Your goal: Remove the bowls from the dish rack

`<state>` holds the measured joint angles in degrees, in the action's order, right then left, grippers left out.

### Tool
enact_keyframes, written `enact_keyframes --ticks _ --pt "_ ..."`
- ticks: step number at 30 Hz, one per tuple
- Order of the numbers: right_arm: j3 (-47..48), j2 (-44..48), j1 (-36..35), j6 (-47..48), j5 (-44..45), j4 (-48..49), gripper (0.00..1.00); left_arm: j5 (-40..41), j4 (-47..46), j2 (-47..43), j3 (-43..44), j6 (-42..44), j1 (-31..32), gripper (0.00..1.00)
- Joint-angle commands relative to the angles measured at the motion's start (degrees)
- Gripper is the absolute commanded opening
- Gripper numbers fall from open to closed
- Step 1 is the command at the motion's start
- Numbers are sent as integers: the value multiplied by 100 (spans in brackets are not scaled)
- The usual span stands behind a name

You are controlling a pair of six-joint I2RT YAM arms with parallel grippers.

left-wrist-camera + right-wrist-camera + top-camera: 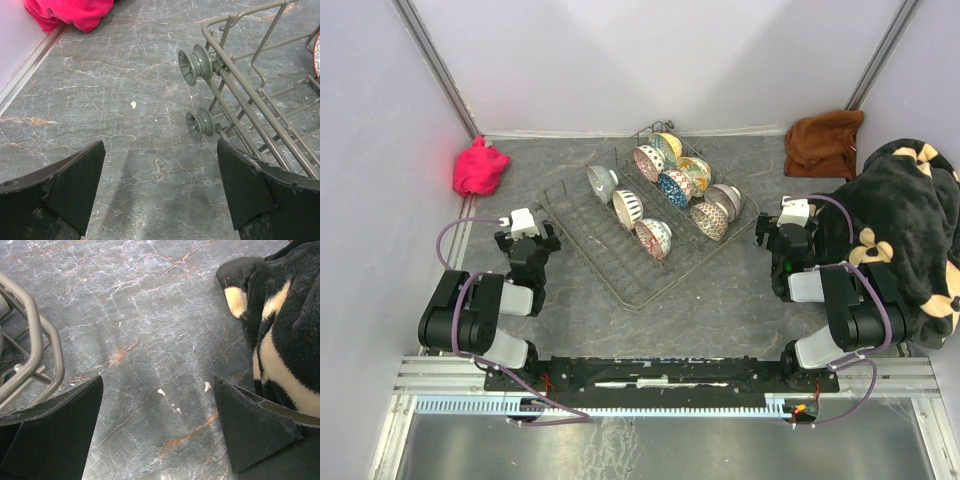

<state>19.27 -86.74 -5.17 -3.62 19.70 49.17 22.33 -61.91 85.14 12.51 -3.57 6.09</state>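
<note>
The rack (620, 262) sits skewed in the middle of the grey marbled worktop (720, 310), between the 2 arms. All 9 bowls (675, 187) stand on edge among its tines. 3 form a line on the rack's left side: a grey bowl (603, 182) farthest back, a striped bowl (628, 208) next, a floral bowl (653, 238) nearest. The other 6 crowd the far right part in pairs, among them a yellow bowl (666, 147) at the back corner and a plain grey one (724, 198) near the right edge. The near part of the rack holds only bare tines.

The left arm (470, 315) reaches forward, and the left jaws are spread wide with nothing between them, low over bare worktop just beside the rack's left side. In the left wrist view, the rack's rail (260, 110) with 2 small wheels (195, 64) runs ahead and to the right of the jaws, apart from them.

The right arm (850, 310) mirrors it. The right jaws are spread wide and hold nothing, above bare worktop near the rack's right corner (35, 340), with a black and cream blanket (280, 330) just beside them on the other side.

A pink cloth (480, 167) lies at the far left, and a brown cloth (823, 142) lies at the far right.
</note>
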Motion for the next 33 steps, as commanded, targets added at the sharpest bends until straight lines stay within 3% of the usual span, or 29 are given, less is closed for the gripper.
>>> enact_keyframes --ticks 1,33 --pt "121 10 -12 -34 -29 146 99 18 -402 33 135 182 -5 99" --pt "148 121 -17 -81 91 21 99 92 -391 -23 165 181 0 99"
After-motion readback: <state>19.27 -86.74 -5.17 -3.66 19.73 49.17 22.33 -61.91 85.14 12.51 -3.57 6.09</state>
